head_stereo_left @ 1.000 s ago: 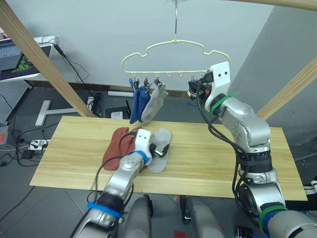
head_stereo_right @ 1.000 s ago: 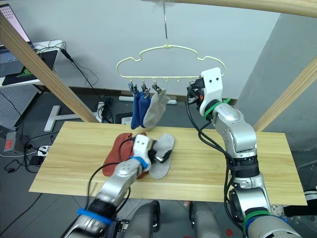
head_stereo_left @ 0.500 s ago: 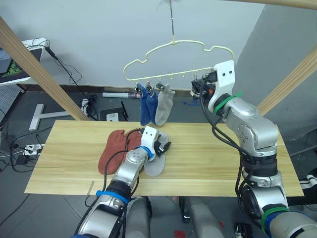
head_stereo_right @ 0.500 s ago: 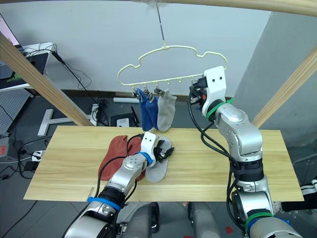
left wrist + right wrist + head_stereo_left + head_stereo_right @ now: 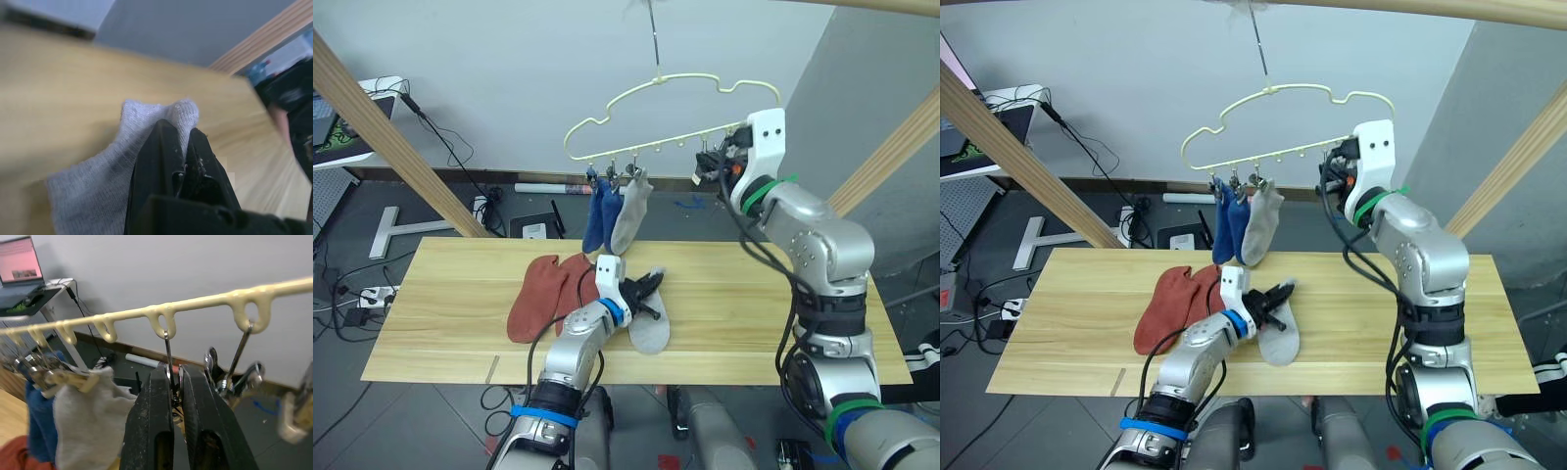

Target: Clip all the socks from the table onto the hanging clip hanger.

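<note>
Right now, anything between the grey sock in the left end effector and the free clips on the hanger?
Nothing visible. The left end effector pinches the grey sock on the table; open air lies up to the clip hanger. The right end effector grips one clip there.

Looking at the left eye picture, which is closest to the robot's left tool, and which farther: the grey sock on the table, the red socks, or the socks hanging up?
1. Light grey knit sock on the table: pinched in the left tool.
2. Two rust-red knit socks: beside it, to the robot's left.
3. Blue and grey socks clipped on the cream wire hanger: above, farthest.
</note>
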Controlling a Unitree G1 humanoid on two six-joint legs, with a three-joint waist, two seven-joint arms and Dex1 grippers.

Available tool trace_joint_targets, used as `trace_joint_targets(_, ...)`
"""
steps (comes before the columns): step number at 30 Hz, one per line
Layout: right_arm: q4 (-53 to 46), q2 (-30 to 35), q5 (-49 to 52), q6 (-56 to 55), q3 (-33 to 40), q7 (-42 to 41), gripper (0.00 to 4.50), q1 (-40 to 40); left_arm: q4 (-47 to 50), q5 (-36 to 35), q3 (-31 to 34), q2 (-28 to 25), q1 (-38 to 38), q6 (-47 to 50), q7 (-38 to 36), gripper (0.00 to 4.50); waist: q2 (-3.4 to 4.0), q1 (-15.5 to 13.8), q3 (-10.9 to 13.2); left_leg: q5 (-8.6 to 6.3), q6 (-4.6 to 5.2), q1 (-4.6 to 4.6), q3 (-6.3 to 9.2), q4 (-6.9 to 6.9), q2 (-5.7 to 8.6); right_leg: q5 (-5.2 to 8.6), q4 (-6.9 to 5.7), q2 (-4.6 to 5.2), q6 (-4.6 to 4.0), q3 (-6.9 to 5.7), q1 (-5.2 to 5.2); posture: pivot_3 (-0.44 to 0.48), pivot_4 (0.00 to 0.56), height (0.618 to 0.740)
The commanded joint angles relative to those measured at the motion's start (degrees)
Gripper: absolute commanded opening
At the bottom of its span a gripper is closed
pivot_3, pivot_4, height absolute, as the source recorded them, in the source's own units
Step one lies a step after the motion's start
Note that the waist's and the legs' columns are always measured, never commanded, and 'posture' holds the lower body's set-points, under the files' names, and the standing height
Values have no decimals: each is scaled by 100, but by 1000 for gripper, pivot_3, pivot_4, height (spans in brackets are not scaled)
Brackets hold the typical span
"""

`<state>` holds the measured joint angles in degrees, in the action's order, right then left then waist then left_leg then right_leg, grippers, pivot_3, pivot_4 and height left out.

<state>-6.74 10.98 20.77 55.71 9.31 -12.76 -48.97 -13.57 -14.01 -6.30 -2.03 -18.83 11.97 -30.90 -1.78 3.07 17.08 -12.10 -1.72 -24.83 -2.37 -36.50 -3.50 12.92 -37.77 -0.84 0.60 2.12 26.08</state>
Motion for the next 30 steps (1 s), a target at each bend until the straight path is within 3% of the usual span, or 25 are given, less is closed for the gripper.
trace_joint_targets(1, 63, -17, 421, 900, 496, 202, 0, -238, 565, 63, -158, 107, -162, -392, -48, 34, 0, -2, 0, 0, 0, 0, 1, 0, -1, 0, 1, 0, 0, 0, -1, -117, 293, 740)
trace_joint_targets(5, 100, 41, 642, 1507, 712, 287, 0, -415, 734, 297, -289, 142, -328, -795, 84, 34, -1, -3, -1, 0, 0, -5, -2, 0, 0, 0, 8, 4, 1, 6, -1, -118, 292, 740)
trace_joint_targets(10, 439, -177, 873, 2528, 1593, 720, 0, -921, 790, 779, -512, 321, -922, -1526, 380, 34, -2, -9, -2, 0, 1, -13, 3, -16, 0, -2, 2, 6, 2, 3, -1, -134, 284, 740)
trace_joint_targets(30, 455, -515, 845, 3393, 2457, 1192, 0, -1382, 396, 694, -359, 455, -1243, -1859, 455, 34, -1, 4, -3, -1, 2, -18, 5, -28, 3, -5, 3, 2, 8, 7, -5, -145, 281, 740)
